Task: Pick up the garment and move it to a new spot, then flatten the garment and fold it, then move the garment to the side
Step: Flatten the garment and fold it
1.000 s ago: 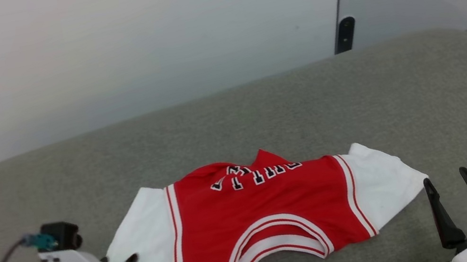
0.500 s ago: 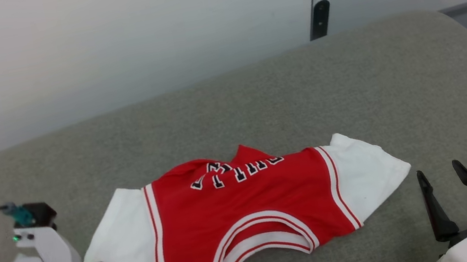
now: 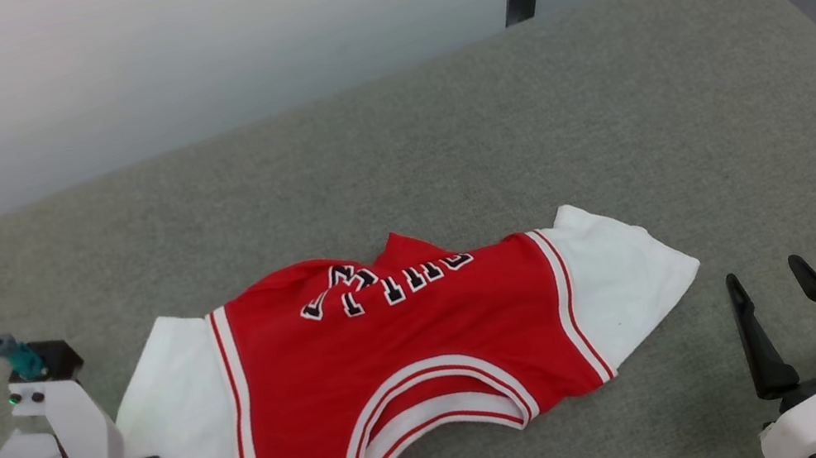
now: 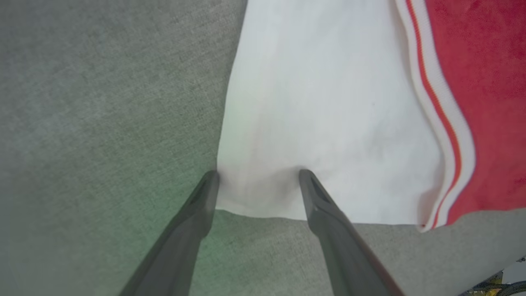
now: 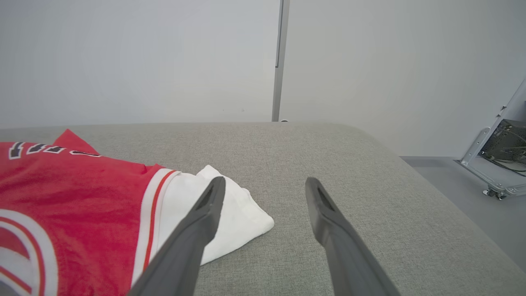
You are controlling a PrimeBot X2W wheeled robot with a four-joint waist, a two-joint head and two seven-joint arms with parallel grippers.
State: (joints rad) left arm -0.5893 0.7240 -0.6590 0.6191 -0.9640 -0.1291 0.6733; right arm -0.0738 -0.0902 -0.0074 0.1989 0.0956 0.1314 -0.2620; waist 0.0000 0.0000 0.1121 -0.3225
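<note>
My left gripper (image 4: 259, 174) is spread wide, fingertips straddling the near corner of the garment (image 4: 328, 102), right on its white sleeve. My right gripper (image 5: 266, 181) is wide too and empty, with the other white sleeve just to its left on the grey cushion (image 5: 349, 156).

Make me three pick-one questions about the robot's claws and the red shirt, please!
1. Where is the left claw?
A) at the corner of a white sleeve
B) on the collar
C) on the black letters

2. What colour are the sleeves of the shirt?
A) blue
B) black
C) white

3. How is the right claw?
A) shut on a sleeve
B) open, holding nothing
C) shut on the collar

Answers:
1 A, its fingertips meet the sleeve's corner.
2 C, both sleeves beside the red body are white.
3 B, its fingers stand apart with nothing between them.
</note>
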